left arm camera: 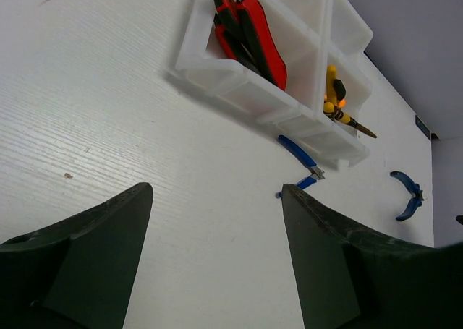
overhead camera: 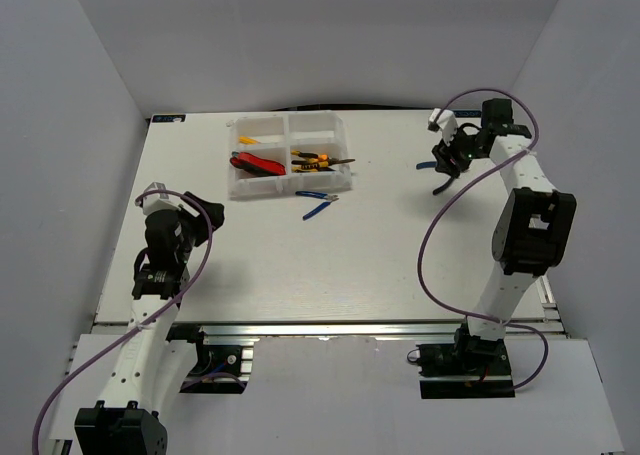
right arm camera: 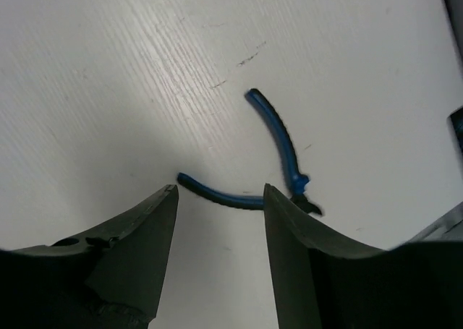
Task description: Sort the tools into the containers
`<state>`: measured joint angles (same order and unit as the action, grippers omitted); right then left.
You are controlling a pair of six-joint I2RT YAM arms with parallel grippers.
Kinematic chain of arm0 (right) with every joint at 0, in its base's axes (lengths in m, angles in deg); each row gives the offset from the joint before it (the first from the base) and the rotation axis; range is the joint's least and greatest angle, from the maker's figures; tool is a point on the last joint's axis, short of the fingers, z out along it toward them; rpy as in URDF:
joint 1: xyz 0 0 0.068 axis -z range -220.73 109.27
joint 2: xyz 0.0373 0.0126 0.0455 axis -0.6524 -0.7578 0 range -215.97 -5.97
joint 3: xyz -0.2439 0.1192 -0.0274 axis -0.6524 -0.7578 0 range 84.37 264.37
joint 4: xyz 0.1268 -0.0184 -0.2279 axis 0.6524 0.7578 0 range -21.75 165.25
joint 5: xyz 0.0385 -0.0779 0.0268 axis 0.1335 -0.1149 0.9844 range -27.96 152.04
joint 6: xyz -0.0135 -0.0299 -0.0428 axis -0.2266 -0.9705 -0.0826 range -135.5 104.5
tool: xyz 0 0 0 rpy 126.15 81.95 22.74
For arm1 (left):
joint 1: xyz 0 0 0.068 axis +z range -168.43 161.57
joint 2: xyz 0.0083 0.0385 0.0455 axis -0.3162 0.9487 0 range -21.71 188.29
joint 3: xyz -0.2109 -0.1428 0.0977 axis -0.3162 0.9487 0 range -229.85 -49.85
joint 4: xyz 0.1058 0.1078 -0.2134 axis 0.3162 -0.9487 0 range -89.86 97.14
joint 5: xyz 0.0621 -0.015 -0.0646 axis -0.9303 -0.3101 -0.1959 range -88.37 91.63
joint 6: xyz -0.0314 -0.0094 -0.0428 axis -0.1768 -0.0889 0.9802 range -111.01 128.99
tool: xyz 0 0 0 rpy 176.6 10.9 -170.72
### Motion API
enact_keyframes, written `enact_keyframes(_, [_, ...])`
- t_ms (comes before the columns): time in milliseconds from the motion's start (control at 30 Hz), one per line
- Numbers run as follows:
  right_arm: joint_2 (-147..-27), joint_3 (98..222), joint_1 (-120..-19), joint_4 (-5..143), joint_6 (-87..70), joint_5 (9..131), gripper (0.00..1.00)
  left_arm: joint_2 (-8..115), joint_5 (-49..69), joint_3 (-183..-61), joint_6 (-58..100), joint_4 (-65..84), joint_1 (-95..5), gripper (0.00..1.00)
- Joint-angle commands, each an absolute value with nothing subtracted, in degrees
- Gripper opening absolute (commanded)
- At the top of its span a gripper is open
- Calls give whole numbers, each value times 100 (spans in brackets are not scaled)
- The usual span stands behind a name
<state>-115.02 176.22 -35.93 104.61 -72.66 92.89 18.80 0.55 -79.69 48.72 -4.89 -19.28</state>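
Note:
The white organiser tray (overhead camera: 288, 123) stands at the table's back middle; it also shows in the left wrist view (left arm camera: 253, 101). It holds red-and-black cutters (overhead camera: 253, 163) (left arm camera: 249, 29), yellow-and-black pliers (overhead camera: 320, 160) (left arm camera: 334, 101) and a yellow-handled screwdriver (overhead camera: 250, 139). One blue-handled pliers (overhead camera: 318, 203) (left arm camera: 302, 164) lies on the table just in front of the tray. A second blue-handled pliers (right arm camera: 278, 155) (left arm camera: 407, 195) lies open on the table under my right gripper (overhead camera: 440, 175) (right arm camera: 221, 191), which is open, its fingertips well above the handles. My left gripper (overhead camera: 200, 207) (left arm camera: 217, 191) is open and empty, left of the tray.
Grey walls close in the table on the left, back and right. The right arm's purple cable (overhead camera: 430, 245) loops over the table's right part. A metal rail (overhead camera: 330, 327) runs along the front edge.

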Motion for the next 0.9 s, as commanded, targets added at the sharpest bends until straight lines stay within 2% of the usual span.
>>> enact_keyframes(0, [-11723, 17964, -3563, 11948, -10238, 9501, 57, 1828, 93, -7938, 4890, -490, -1923, 83])
enact_keyframes(33, [-11741, 17886, -3554, 12193, -11208, 9457, 59, 1819, 93, -7921, 4890, -499, -1923, 83])
enact_keyframes(133, [-11968, 18033, -3554, 12825, -12698, 8905, 61, 1801, 101, -7912, 4881, -525, -1923, 83])
enact_keyframes(267, [-12610, 18927, -3563, 13715, -13431, 8569, 61, 1792, 119, -7920, 4863, -569, -1923, 83])
enact_keyframes(867, [-13516, 19326, -3774, 13057, -13310, 8068, 59, 1827, 137, -7877, 4995, -613, -1923, 83])
